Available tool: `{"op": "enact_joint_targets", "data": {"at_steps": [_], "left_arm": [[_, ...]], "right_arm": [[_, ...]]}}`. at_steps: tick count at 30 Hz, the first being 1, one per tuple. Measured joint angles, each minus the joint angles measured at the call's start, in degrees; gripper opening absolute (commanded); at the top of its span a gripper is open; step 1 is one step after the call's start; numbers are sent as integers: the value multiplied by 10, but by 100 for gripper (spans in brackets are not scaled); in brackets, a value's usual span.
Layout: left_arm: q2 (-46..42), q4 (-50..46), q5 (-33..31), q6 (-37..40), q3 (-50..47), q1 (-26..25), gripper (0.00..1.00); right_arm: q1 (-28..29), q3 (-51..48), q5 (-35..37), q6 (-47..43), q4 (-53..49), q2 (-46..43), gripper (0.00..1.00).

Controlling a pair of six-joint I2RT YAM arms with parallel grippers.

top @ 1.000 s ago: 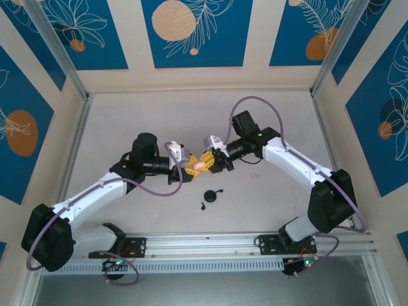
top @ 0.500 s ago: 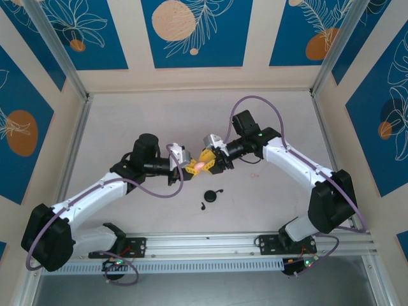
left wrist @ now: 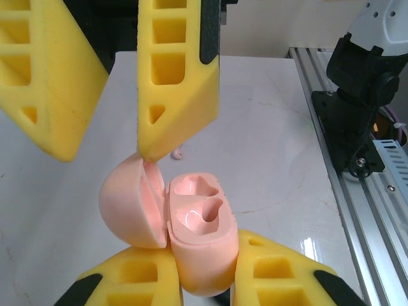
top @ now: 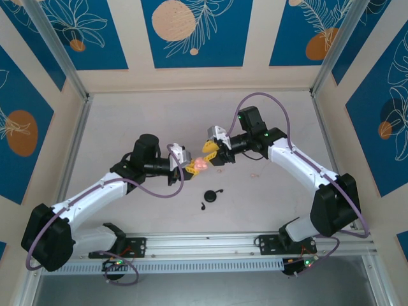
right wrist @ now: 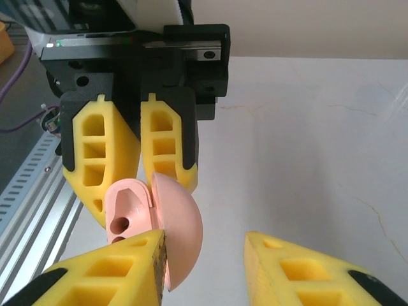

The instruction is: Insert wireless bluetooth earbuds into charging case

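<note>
My left gripper (top: 191, 167) (left wrist: 201, 252) is shut on the base of a pale pink charging case (left wrist: 194, 223) (top: 200, 164) (right wrist: 127, 213). The case's lid (left wrist: 127, 204) (right wrist: 178, 223) hangs open and both sockets look empty. My right gripper (top: 211, 153) (right wrist: 204, 239) is open and faces the left one. One of its fingertips (left wrist: 150, 156) touches the rim of the lid. A tiny pink earbud (left wrist: 177, 153) lies on the table behind the case. In the top view a pale bud (top: 255, 173) lies to the right, and a black earbud (top: 203, 205) lies beside the black case (top: 211, 196).
The white tabletop (top: 127, 127) is walled in by patterned panels with metal posts. An aluminium rail (top: 210, 242) (left wrist: 357, 166) carrying both arm bases runs along the near edge. The black case sits between the grippers and that rail.
My right gripper has risen and swung slightly toward the far side, so it now stands above and beside the pink case. The left arm has held still.
</note>
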Motion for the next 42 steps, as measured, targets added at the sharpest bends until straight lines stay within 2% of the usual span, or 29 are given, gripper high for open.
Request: {"op": "enact_joint_targets", "data": {"at_steps": [5,10,17,24,29,42], "left_arm": [[0,41,-10,-17,-12,0,16],[10,110,-29,-55,-59,0,15],[51,186,-51,-103,-100,0,15],[75,257,-65,-138,-128,0,15],[108,313,-70,-167,-145,0,15],[134,404,-74,-214,-174,24,15]], "right_arm": [[-21,-23,-4,33,29,-26,38],[-54,-34,2,111,57,-54,37],[-72,-50,79,156,32,-61,38],[-72,-55,162,97,-33,-55,38],[-70,-55,209,33,-59,-17,38],[-65,-13,251,-88,-85,81,39]]}}
